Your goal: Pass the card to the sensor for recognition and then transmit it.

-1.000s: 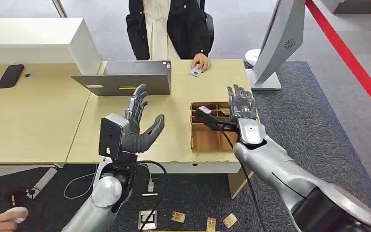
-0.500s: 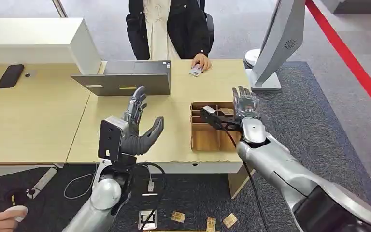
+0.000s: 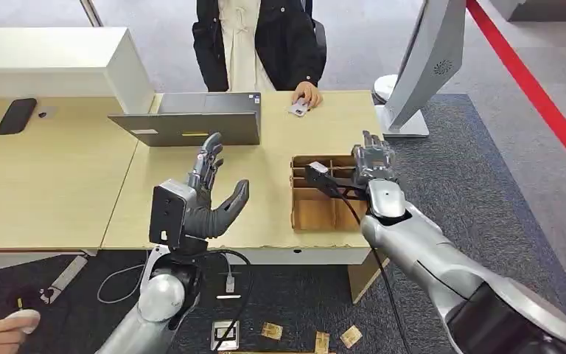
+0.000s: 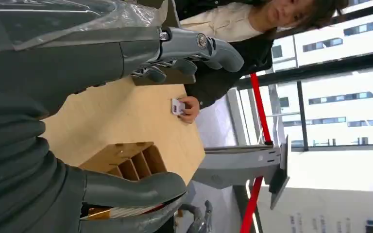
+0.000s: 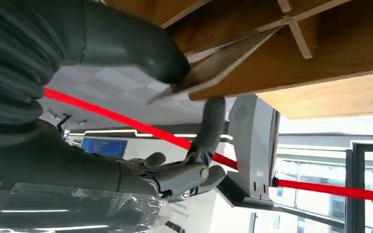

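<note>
Fingers [image 3: 371, 156] of left hand spread, holding nothing; those of right hand half-closed at the box rim; card [image 3: 298, 109] lies well beyond them.

Right hand [image 5: 175, 141], fingers half-closed, at the wooden divided box [image 5: 272, 53] rim

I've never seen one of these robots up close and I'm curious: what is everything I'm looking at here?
Table: one, light wood, in front of the robot.
Laptop: one, grey, far side of the table.
Box: one, brown, divided into compartments, on the table's right part.
Card: one, pale, under the person's fingers at the far edge.
Phone: one, black, far left of the table.
Cabinet: one, white, back left.
Stand: one, grey, right of the table.
Line: one, red, stretched above the floor at right.
Person: one, dark jacket, behind the table.
Left hand: grey, raised over the table, holding nothing.
Right hand: grey, at the box's right side.
</note>
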You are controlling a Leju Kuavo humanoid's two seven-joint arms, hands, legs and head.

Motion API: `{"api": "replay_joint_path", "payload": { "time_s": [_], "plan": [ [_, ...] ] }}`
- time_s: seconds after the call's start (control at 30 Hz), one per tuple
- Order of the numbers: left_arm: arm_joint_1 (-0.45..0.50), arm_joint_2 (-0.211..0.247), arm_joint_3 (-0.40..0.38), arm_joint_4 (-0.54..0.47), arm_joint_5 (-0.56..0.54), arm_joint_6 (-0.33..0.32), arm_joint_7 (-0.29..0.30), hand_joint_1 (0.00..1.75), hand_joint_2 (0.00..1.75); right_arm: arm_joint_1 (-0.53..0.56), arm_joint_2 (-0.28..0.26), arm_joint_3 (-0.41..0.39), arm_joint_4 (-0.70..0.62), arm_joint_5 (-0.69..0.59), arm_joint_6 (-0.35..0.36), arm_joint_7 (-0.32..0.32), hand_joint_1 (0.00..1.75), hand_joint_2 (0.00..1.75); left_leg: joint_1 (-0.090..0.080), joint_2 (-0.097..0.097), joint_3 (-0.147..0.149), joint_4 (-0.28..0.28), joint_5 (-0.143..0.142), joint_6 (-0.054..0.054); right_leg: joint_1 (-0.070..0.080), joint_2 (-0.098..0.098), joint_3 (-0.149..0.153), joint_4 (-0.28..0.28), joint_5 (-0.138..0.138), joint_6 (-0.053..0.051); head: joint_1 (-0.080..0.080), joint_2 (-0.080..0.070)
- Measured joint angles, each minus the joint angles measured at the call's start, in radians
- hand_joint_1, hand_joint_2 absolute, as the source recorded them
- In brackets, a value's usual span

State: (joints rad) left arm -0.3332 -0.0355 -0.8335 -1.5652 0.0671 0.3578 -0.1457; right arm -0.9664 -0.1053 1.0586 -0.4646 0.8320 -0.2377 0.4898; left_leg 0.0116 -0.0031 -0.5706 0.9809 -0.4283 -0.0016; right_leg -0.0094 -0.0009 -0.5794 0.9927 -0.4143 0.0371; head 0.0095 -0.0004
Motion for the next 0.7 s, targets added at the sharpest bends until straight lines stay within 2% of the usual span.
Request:
{"api": "replay_joint_path", "payload": {
  "time_s": [0.47, 0.7],
  "plan": [
    [0.000, -0.001, 0.000, 0.000, 0.005, 0.000, 0.000, 0.00, 1.75, -0.001, 0.005, 0.003, 0.000, -0.002, -0.011, 0.000, 1.75, 1.75, 0.000, 0.000, 0.000, 0.000, 0.000, 0.000, 0.000, 0.000, 0.000, 0.000, 0.000, 0.000, 0.000, 0.000],
    [0.000, -0.001, 0.000, 0.000, 0.008, 0.000, 0.002, 0.00, 1.75, 0.001, 0.004, 0.005, 0.000, 0.001, -0.058, 0.000, 1.75, 1.75, 0.000, 0.000, 0.000, 0.000, 0.000, 0.000, 0.000, 0.000, 0.000, 0.000, 0.000, 0.000, 0.000, 0.000]
  ]
}}
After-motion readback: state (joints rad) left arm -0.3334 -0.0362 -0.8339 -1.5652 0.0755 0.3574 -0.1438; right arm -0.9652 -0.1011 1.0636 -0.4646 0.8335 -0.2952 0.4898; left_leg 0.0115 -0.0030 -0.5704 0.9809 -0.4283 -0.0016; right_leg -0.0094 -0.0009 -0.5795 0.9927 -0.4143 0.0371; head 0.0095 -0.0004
